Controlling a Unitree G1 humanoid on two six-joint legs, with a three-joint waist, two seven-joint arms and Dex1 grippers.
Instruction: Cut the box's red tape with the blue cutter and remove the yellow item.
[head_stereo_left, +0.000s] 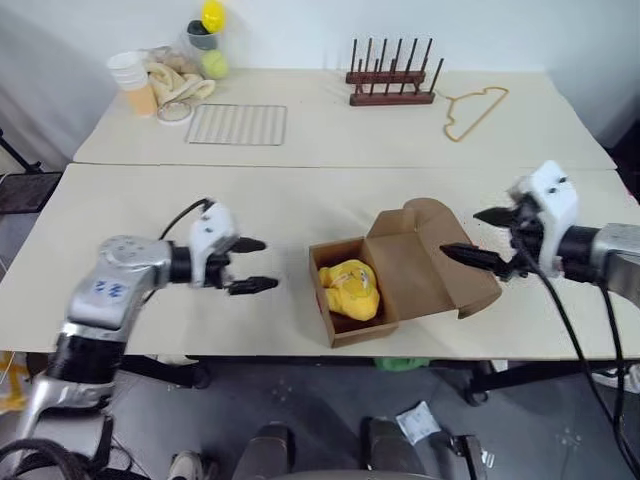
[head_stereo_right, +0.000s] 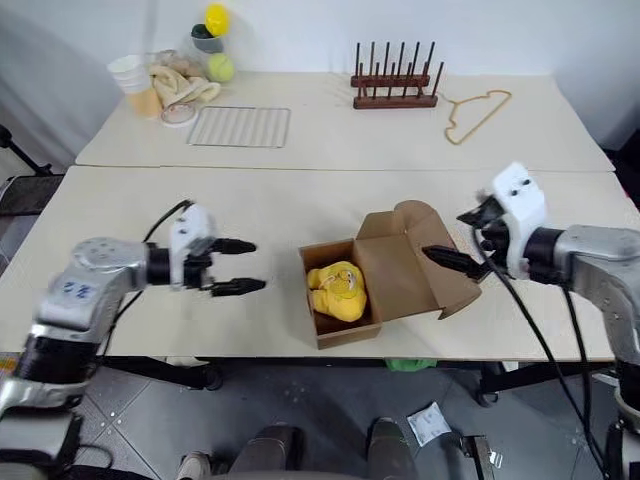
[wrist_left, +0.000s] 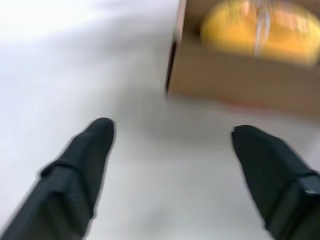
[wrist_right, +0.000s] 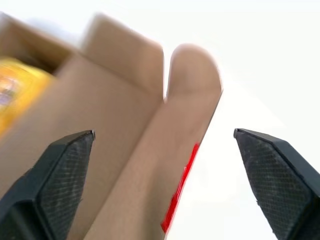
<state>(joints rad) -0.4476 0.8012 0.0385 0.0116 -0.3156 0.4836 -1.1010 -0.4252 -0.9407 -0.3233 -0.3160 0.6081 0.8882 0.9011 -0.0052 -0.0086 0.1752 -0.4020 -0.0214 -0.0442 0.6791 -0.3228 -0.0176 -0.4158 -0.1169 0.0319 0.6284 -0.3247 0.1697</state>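
The left end effector (head_stereo_left: 252, 265) hangs just above the cream worktop (head_stereo_left: 300, 210), its two black fingers spread wide with nothing between them, pointing toward the small brown cardboard box (head_stereo_left: 352, 322) but well clear of it. The right end effector (head_stereo_left: 482, 236) is likewise spread wide and empty — one finger reaches over the edge of the opened lid without visibly touching it. The box sits near the front edge of the worktop, lid thrown back to the robot's right, and the bright yellow soft plush item (head_stereo_left: 349, 288) lies inside the open compartment. In the right wrist view a strip of red tape (wrist_right: 178, 187) runs along the outer edge of the lid flap. Farther back, on a second worktop, lie a wire cooling rack (head_stereo_left: 237, 124), a dark wooden peg rack (head_stereo_left: 391, 78), a thin yellow hanger (head_stereo_left: 474, 110) and — at the far left corner — a cluster of cups, cloth and small balls (head_stereo_left: 172, 70).
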